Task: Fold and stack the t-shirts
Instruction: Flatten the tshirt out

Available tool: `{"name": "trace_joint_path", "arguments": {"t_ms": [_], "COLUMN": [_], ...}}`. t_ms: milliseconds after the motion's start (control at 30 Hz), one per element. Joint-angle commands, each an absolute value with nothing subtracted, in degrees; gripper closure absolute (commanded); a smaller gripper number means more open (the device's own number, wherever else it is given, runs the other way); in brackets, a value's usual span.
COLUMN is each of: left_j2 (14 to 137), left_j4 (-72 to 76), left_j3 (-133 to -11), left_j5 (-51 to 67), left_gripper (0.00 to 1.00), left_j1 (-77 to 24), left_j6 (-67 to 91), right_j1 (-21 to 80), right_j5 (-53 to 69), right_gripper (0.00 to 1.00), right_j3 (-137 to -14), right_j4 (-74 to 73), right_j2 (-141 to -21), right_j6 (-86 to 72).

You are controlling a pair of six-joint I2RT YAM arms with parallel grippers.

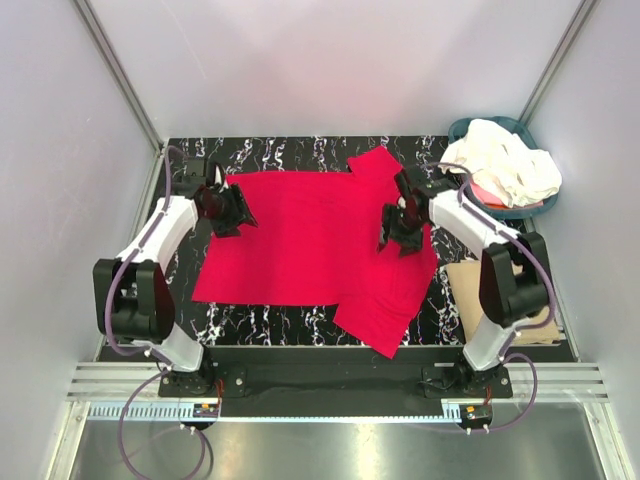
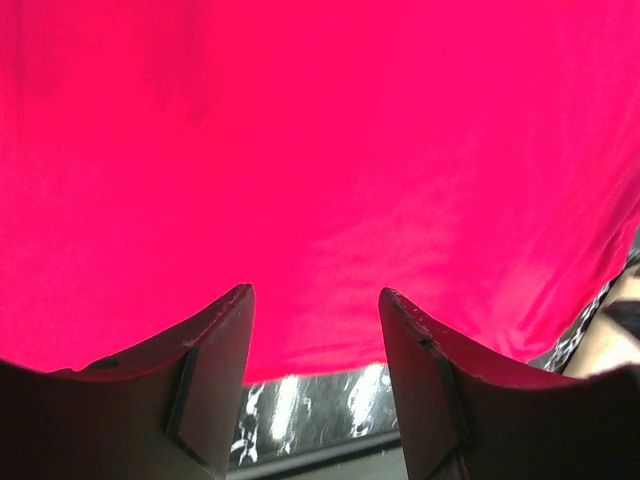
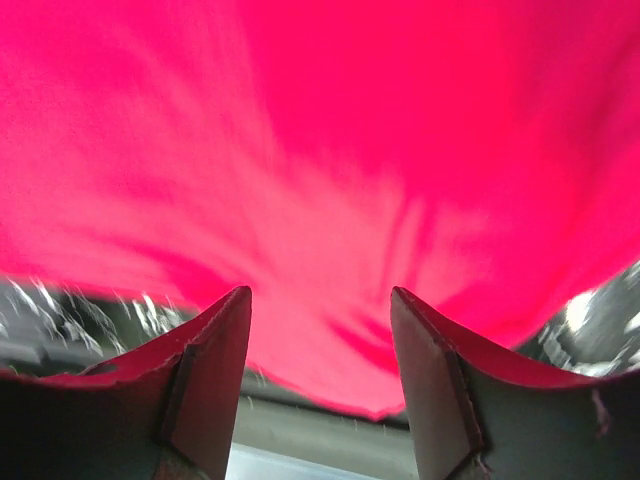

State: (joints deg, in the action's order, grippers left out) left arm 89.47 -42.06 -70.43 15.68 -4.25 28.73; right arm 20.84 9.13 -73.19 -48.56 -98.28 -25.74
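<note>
A red t-shirt lies spread on the black marble table, one sleeve sticking out at the back right and one at the front right. My left gripper is open above the shirt's left edge; the wrist view shows red cloth and the shirt's edge between its fingers. My right gripper is open above the shirt's right part; its wrist view shows blurred red cloth. Neither gripper holds anything.
A teal basket at the back right holds white t-shirts. A tan folded item lies at the right edge of the table. White walls enclose the table on three sides.
</note>
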Motion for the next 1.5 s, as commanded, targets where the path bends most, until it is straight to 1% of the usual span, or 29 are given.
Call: {"name": "trace_joint_path", "arguments": {"t_ms": [0,33,100,133,233,300,333,367,400,467,500,533,600,667,800,900,1167,1467], "left_j2": [92.5,95.0,97.9,100.8,105.9,109.5,110.6,111.5,113.5,115.5,116.3,117.9,120.2,121.8,125.4,127.7,132.8,137.2], "left_j4": [-37.7,-37.2,-35.1,-34.3,-29.8,-26.1,-24.7,-23.5,-21.9,-21.2,-21.2,-21.2,-20.5,-19.7,-13.1,-12.0,-9.6,-11.3], "left_j3": [-77.9,-79.3,-82.6,-83.7,-86.6,-87.9,-88.2,-88.7,-89.2,-90.3,-91.7,-92.4,-93.5,-93.9,-92.3,-92.6,-94.9,-99.1], "left_j5": [15.8,15.4,14.0,13.5,14.1,16.3,17.8,19.0,19.9,20.7,20.7,20.6,20.6,21.0,23.7,22.9,24.6,24.7], "left_gripper": [0.42,0.42,0.42,0.43,0.46,0.51,0.58,0.67,0.71,0.80,0.87,0.90,0.96,0.99,1.00,1.00,1.00,1.00], "left_j1": [-4.0,-4.1,-4.1,-4.0,-3.4,-2.4,-1.9,-1.6,-1.0,-0.3,-0.1,-0.1,1.8,2.4,3.1,3.3,6.3,10.2], "left_j6": [27.9,28.3,30.3,31.1,34.8,38.8,40.2,42.7,43.8,45.4,45.5,45.7,46.7,47.9,52.2,53.6,57.5,56.5], "right_j1": [16.8,15.9,14.4,14.2,13.3,13.0,12.8,12.7,12.4,12.3,12.3,12.3,12.2,12.2,12.2,12.2,12.2,12.2], "right_j5": [3.7,3.3,1.2,0.4,-3.4,-7.1,-8.1,-8.4,-8.3,-8.3,-8.4,-8.8,-9.0,-9.4,-10.5,-9.7,-8.4,-2.9], "right_gripper": [0.36,0.36,0.35,0.36,0.37,0.41,0.43,0.46,0.55,0.69,0.76,0.85,0.90,0.93,0.98,1.00,0.99,0.98], "right_j3": [-82.6,-87.1,-92.0,-96.8,-106.0,-111.8,-113.7,-115.6,-118.9,-121.8,-123.0,-125.2,-128.0,-129.4,-132.6,-133.6,-136.5,-149.1], "right_j4": [-49.4,-49.4,-49.3,-49.3,-49.3,-49.1,-49.0,-49.0,-49.1,-49.0,-49.1,-49.1,-49.2,-49.2,-49.2,-49.1,-49.1,-49.2], "right_j2": [-103.8,-105.2,-109.4,-112.5,-116.8,-120.5,-123.1,-124.4,-125.8,-129.1,-130.2,-132.1,-133.9,-136.3,-140.3,-143.1,-149.5,-158.2], "right_j6": [-23.1,-22.9,-22.3,-22.4,-22.8,-24.4,-25.0,-25.8,-27.1,-28.3,-29.1,-29.3,-29.9,-30.1,-30.8,-31.4,-31.5,-33.7]}}
